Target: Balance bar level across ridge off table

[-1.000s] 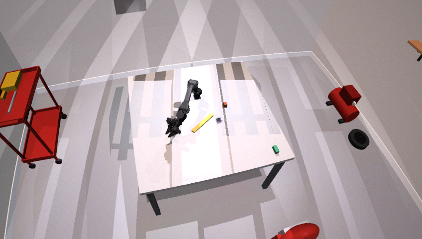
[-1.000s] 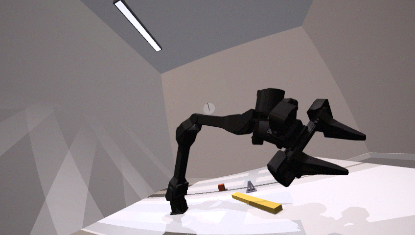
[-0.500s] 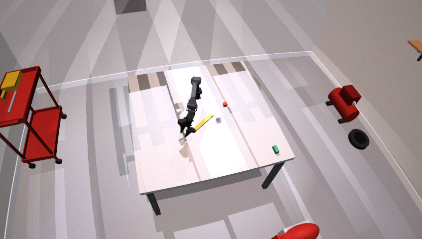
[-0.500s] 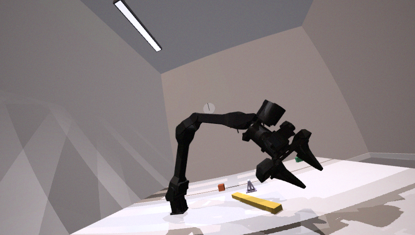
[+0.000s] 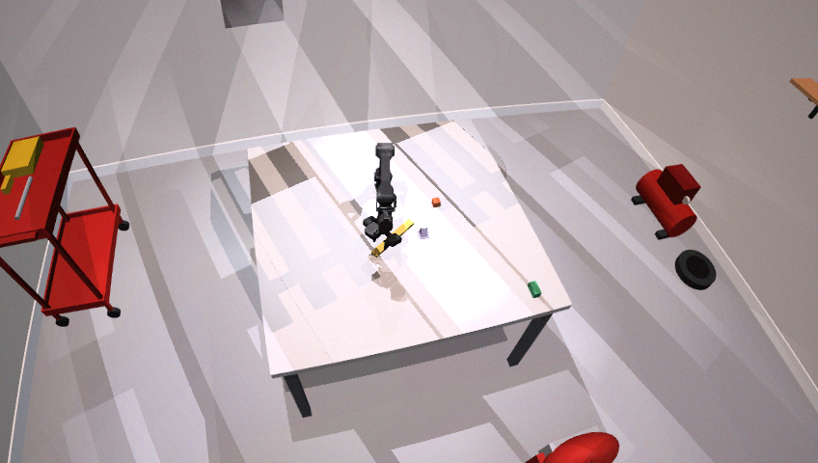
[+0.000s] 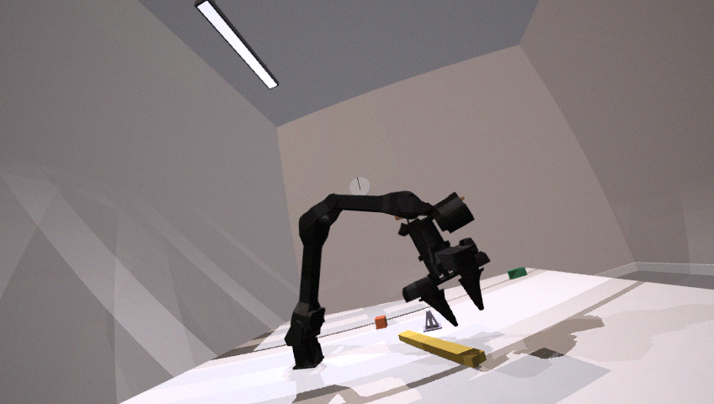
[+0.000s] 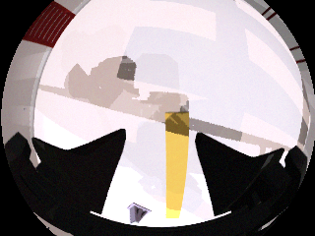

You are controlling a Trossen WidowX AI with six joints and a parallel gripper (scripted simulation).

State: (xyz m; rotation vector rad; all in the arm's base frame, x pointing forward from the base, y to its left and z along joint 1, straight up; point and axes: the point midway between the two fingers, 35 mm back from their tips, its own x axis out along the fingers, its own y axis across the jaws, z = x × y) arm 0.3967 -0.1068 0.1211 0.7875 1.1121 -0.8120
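Hanging over the yellow bar (image 6: 443,348), my fingers (image 6: 463,307) are spread apart and pinch nothing. The bar lies flat on the worktop (image 5: 344,321), just beside the small grey ridge (image 6: 431,321). It looks long, hard and stiff, so I think it will not bend. It may be smooth and slip. I would take it right at its middle, across the thin way, so both ends weigh the same on the ridge

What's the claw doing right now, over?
Gripper open, empty, above yellow bar. Bar flat on table, not on ridge. Nothing blocking.
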